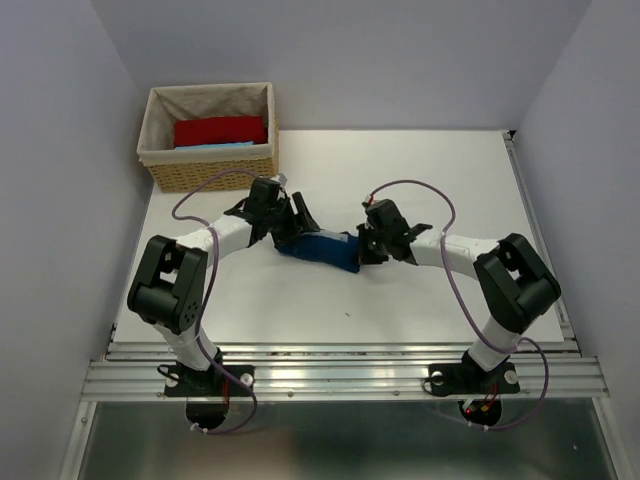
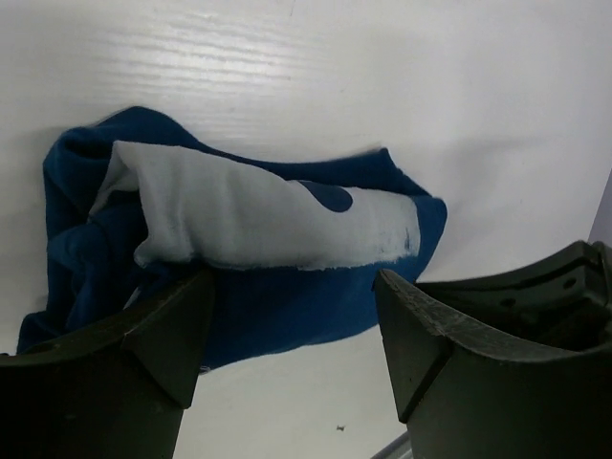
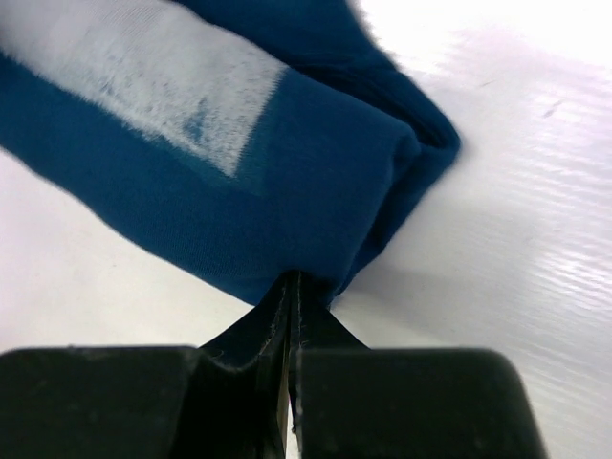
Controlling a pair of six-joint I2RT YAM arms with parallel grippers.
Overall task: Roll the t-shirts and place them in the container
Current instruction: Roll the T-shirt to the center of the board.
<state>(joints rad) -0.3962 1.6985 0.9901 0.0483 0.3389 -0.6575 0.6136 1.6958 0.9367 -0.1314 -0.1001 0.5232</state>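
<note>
A blue t-shirt (image 1: 322, 250) lies rolled into a short bundle on the white table, between the two arms. In the left wrist view the roll (image 2: 258, 287) shows a pale printed patch on top. My left gripper (image 2: 292, 330) is open at the roll's left end, and its fingers (image 2: 163, 335) straddle the near edge of the cloth without closing on it. My right gripper (image 3: 292, 285) is shut, its tips pressed against the lower edge of the roll (image 3: 287, 182) at its right end. Whether any cloth is pinched does not show. Red (image 1: 220, 130) and light-blue (image 1: 215, 146) cloth pieces lie in the basket.
A wicker basket (image 1: 212, 168) with a pale liner stands at the table's back left corner, close behind my left arm. White walls close in the left, the back and the right. A metal rail (image 1: 340, 375) runs along the near edge.
</note>
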